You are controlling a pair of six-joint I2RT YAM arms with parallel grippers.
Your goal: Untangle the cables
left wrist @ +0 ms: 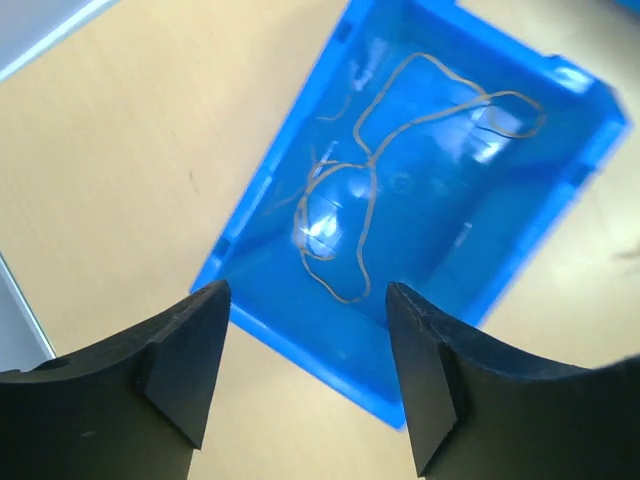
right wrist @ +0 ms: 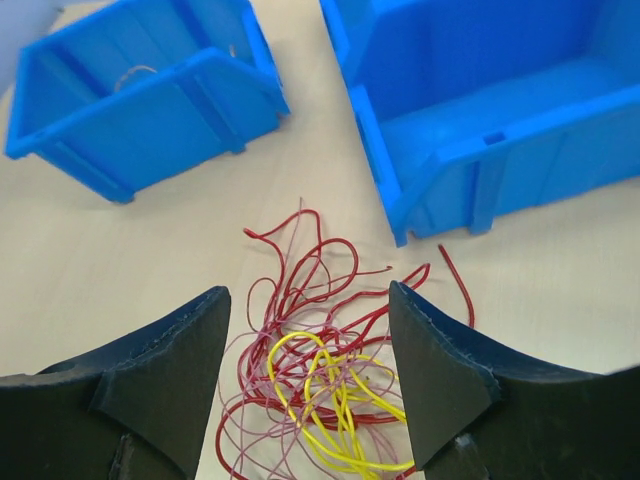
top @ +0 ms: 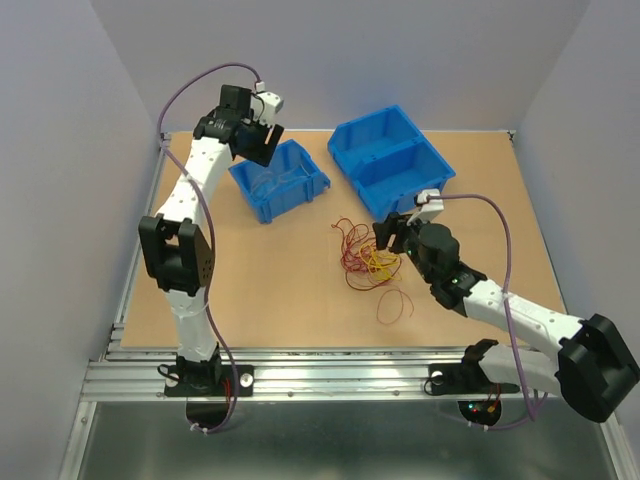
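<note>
A tangle of thin red, dark red and yellow cables (top: 367, 257) lies on the table's middle; in the right wrist view the cables (right wrist: 320, 375) sit between my fingers. My right gripper (top: 392, 238) is open high above the tangle's right side, holding nothing; it also shows in the right wrist view (right wrist: 310, 315). One pale cable (left wrist: 370, 180) lies curled inside the small blue bin (top: 300, 190). My left gripper (top: 262, 140) is open and empty, high over that bin's far left edge; it also shows in the left wrist view (left wrist: 305, 300).
A larger blue bin (top: 420, 150) with two compartments stands at the back right, just behind the tangle. A separate red loop (top: 395, 305) lies on the table in front of the tangle. White walls close in on the left, back and right.
</note>
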